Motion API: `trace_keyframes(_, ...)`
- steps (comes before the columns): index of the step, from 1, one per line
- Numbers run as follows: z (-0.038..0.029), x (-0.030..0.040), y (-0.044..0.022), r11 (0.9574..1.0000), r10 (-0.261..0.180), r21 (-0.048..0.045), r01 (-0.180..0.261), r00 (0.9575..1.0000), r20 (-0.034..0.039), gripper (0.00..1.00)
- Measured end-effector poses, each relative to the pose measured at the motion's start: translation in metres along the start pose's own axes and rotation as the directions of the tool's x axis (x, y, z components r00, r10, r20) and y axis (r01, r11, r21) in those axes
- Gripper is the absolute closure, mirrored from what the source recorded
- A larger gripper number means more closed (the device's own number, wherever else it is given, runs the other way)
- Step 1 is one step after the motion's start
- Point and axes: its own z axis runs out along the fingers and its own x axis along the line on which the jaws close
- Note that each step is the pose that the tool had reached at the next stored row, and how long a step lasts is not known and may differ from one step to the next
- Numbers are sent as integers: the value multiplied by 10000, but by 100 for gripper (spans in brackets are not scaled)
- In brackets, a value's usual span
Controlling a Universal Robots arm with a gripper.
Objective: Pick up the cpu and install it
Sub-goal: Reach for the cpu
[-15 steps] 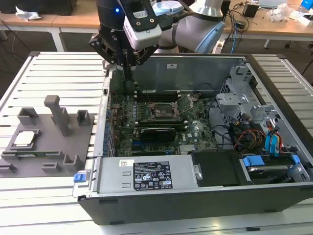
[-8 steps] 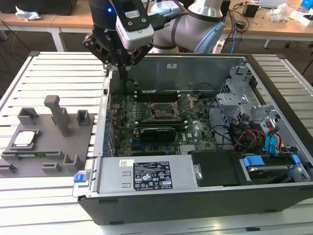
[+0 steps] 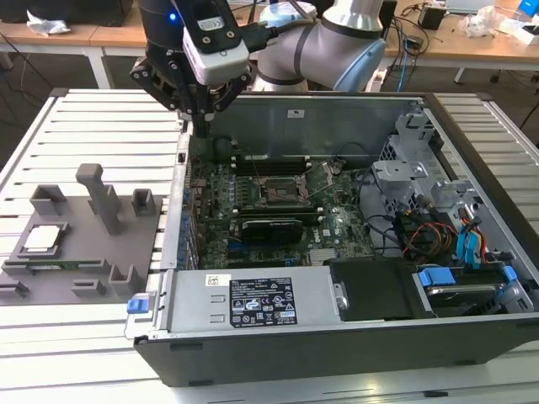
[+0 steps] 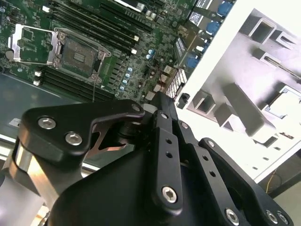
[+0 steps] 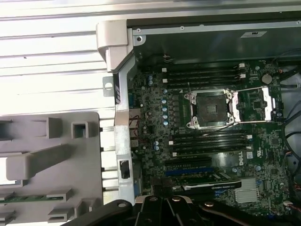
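**Exterior view:** The gripper [image 3: 205, 126] hangs over the case [image 3: 337, 360] wall, at the case's 10 o'clock corner. Its fingers are closed together and grasp nothing. The cpu [image 3: 44, 238] lies flat on the grey fixture [image 3: 93, 252], at 8 o'clock from the gripper and well apart. Case and fixture rest on a slatted table [image 3: 84, 118]. Desks [image 3: 67, 34] stand at 12 o'clock.

**Second wrist view:** The fingers [image 4: 162, 122] meet above the case edge. The socket [image 4: 77, 54] is open and bare.

**First wrist view:** The socket [image 5: 209, 108] is open. The fixture [image 5: 51, 160] lies just beside the case.

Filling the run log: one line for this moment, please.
cpu: on grey fixture | pincer: above case edge, apart from cpu | socket: open
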Motion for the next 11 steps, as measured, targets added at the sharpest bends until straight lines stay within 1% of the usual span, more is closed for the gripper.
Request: trace_keyframes(11,-7,208,-15,10000,-1,-3,1,10000,27,89)
